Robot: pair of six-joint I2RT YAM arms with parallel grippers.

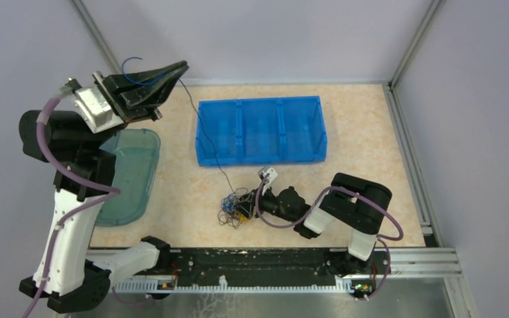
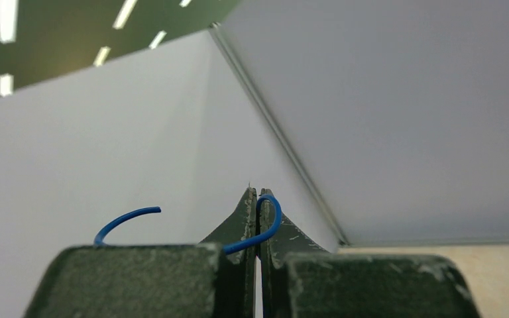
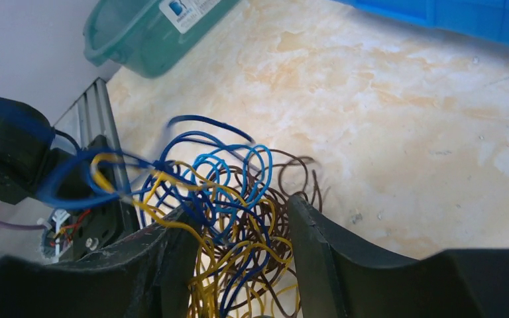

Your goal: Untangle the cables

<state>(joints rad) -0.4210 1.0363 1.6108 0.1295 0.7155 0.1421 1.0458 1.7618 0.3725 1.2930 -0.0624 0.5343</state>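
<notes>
The cables form a small tangle (image 1: 235, 207) of blue, yellow and dark brown wires on the table in front of the blue tray. My right gripper (image 1: 249, 203) lies low at it. In the right wrist view its jaws (image 3: 238, 209) stand apart with the tangle (image 3: 238, 248) loose between the fingers. My left gripper (image 1: 184, 66) is raised high at the back left, shut on a blue cable (image 2: 272, 225) whose end curls over the finger (image 1: 131, 66). A thin taut strand (image 1: 202, 126) runs from it down to the tangle.
A blue three-compartment tray (image 1: 258, 159) sits at the back centre. A teal container (image 1: 132, 172) lies at the left, under the left arm. An aluminium rail (image 1: 272, 255) runs along the near edge. Walls close in on three sides.
</notes>
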